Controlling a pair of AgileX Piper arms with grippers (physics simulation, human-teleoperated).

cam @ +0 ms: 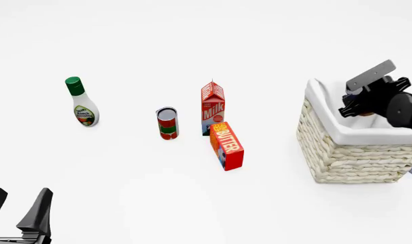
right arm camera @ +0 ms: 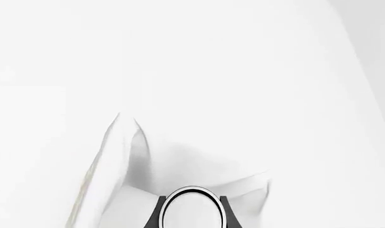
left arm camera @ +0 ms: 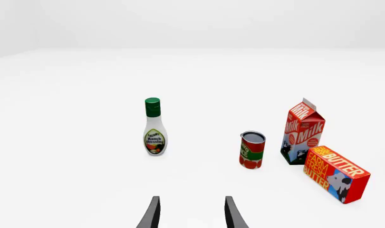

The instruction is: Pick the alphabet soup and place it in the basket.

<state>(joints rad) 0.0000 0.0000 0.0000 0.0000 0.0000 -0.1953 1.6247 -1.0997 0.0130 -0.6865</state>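
The right tool grips the alphabet soup above the basket. The left tool hangs wide, holding nothing

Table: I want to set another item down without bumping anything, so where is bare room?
Bare patches: between the dressing bottle and the red-green can, and between the butter box and the basket. Crowded: can, milk carton and butter box stand close together.
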